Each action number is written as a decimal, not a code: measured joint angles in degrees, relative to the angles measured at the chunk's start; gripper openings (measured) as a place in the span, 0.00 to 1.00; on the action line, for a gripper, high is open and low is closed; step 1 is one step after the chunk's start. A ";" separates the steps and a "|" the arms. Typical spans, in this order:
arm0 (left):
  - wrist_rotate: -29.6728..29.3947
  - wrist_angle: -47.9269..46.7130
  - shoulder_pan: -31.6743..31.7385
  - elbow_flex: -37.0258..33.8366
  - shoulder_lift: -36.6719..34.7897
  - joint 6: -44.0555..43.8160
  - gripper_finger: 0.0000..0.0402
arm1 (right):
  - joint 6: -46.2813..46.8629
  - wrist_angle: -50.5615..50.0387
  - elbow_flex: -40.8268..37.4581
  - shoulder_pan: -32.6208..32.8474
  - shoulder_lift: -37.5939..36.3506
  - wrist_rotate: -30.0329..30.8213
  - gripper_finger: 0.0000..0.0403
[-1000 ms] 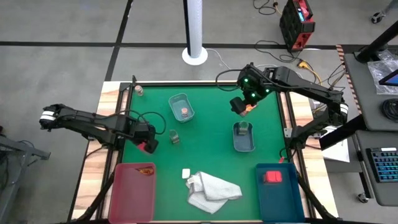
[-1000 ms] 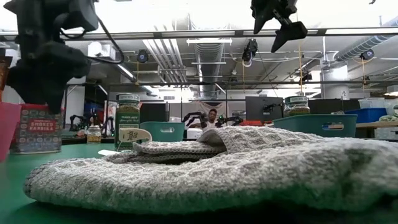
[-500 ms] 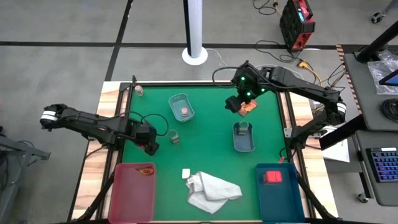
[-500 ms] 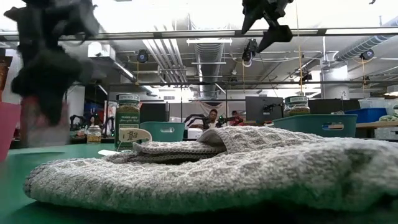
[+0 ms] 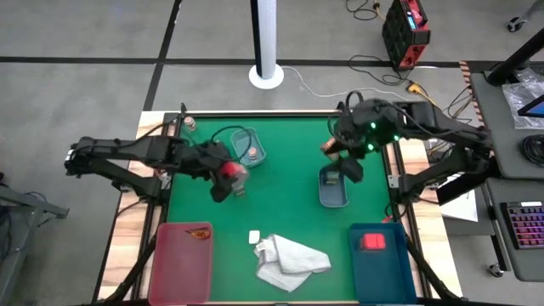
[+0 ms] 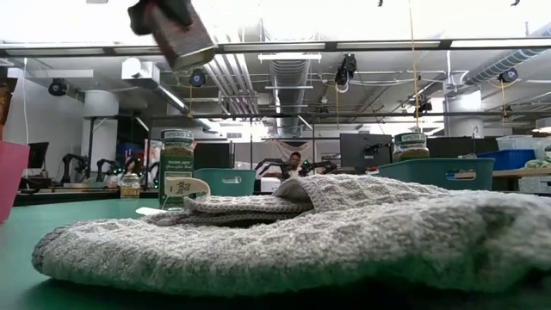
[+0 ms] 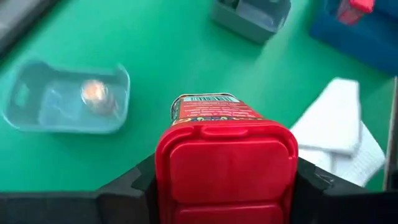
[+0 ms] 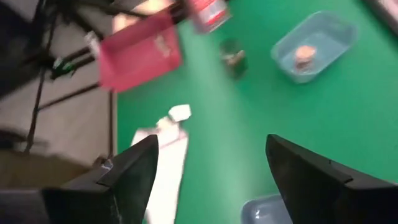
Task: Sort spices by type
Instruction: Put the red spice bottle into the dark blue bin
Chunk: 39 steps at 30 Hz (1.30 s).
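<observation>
Your left gripper [image 7: 225, 186] pinches a red spice tin [image 7: 226, 158] between its fingers, lifted above the green table [image 5: 280, 195]. Your right gripper [image 8: 208, 180] hangs spread and empty over a tray [image 5: 333, 189].

Robotics lab: exposed ceiling ducts [image 6: 293, 73], other robot arms [image 6: 275, 164].

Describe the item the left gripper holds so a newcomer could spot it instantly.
Start at the green table and follow the left arm to the left gripper. Its fingers are clamped on a red tin with a flat red lid, lifted off the mat, unlike the greenish jar beside it.
</observation>
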 joint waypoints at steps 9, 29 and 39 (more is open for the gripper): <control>-0.02 -5.62 -2.88 15.81 13.72 0.96 0.47 | 13.90 -19.74 1.30 12.59 -2.08 -0.02 0.63; -4.38 -5.09 -16.00 28.86 30.15 -14.66 0.47 | 5.18 -8.37 -5.67 35.50 -4.40 30.30 0.61; -1.17 -12.92 -13.41 52.93 43.40 -1.68 0.47 | 19.19 -5.21 -7.26 37.71 -4.09 25.75 0.66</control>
